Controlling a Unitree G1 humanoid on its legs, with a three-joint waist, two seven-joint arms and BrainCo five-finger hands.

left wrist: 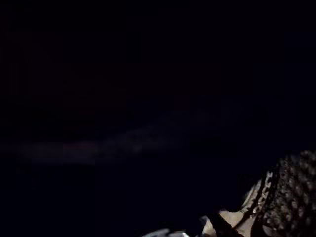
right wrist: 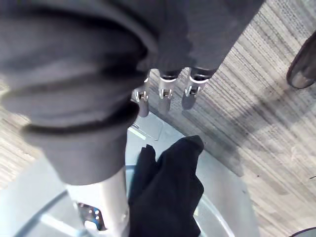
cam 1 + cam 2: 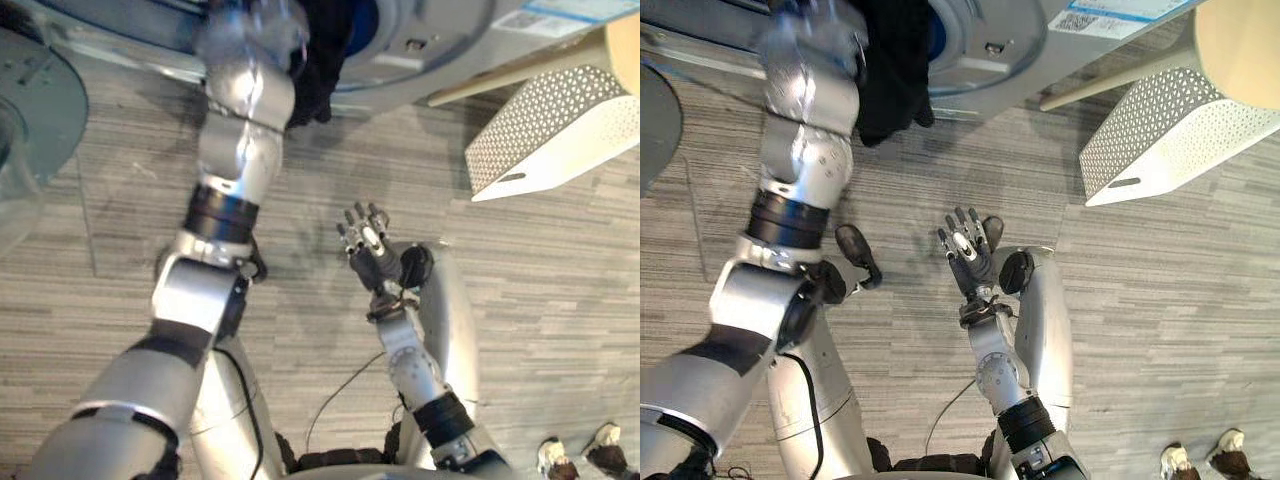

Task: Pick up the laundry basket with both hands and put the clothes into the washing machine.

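The washing machine stands at the far side, and a dark garment hangs out of its round opening. My left arm reaches up into that opening; the left hand is inside the dark drum with its fingers hidden. My right hand is held up in front of me over the floor, fingers straight and holding nothing. The right wrist view looks past them at the dark garment draped over the opening's rim. The white perforated laundry basket lies tilted on the floor at the right, apart from both hands.
The machine's round door stands swung out at the far left. A pale wooden table with a slanting leg is above the basket at the right. A person's shoes are at the near right on the grey striped floor.
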